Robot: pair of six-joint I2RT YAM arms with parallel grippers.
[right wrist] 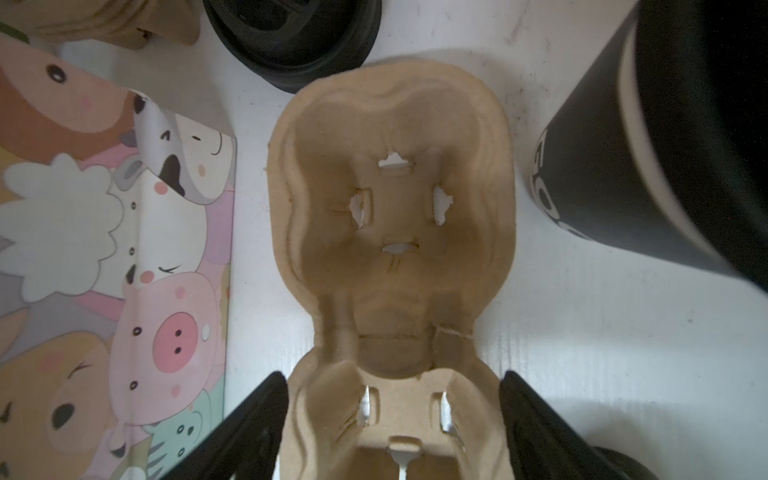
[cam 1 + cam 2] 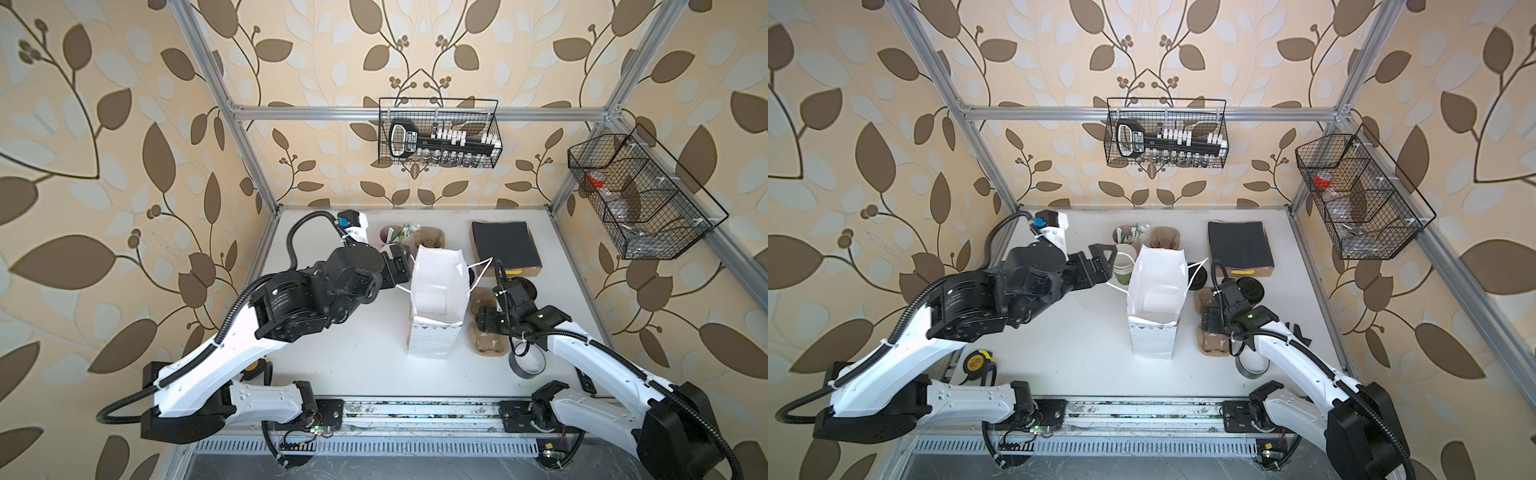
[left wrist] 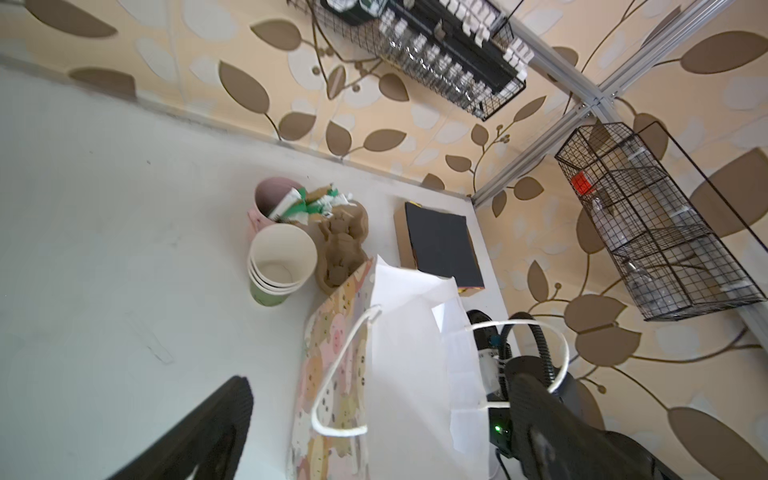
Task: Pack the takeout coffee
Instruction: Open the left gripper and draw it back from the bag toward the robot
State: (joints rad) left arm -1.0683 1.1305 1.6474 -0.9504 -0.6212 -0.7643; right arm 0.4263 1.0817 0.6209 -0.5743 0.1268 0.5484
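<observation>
Black and spread wide, the left gripper (image 2: 1106,264) hangs in the air holding nothing, its fingers (image 3: 208,424) near the rope handle (image 3: 336,374) of the paper bag. Just past it on the table (image 2: 1059,353) sits a pink mug (image 3: 272,197) stuffed with green-and-white sachets (image 3: 299,205). Touching the mug is a stack of lidless white-and-green cups (image 3: 280,266), the top one showing only its white bottom. A brown pulp carrier (image 3: 343,245) lies beside both, against the back of the bag.

The paper bag (image 2: 436,291) stands upright in the middle with its mouth open. Cartoon animals are printed on the outside, and only white lining shows within.

Just beside the bag a second pulp carrier (image 1: 390,208) lies flat, both wells unfilled. The right gripper (image 1: 390,374) is down over it with its jaws parted, one at each side edge. A sliver of table shows between one jaw and the pulp.

The takeout coffee (image 1: 615,178), dark paper with pale lettering, stands on the table just beside that carrier, on the side away from the bag. In both top views its black lid shows just behind the right arm.

Behind the arm are a stack of black lids (image 2: 1250,289) and a cardboard box (image 3: 400,237) filled with black sheets (image 2: 1239,245). A roll of grey tape (image 2: 1252,368) lies nearer the front.

A wire basket (image 2: 436,99) on the back wall holds a black tool (image 2: 405,139) and rows of white-capped vials (image 2: 451,135). A three-part wire basket (image 2: 656,245) on the right holds something red (image 2: 595,179) in its rear compartment.
</observation>
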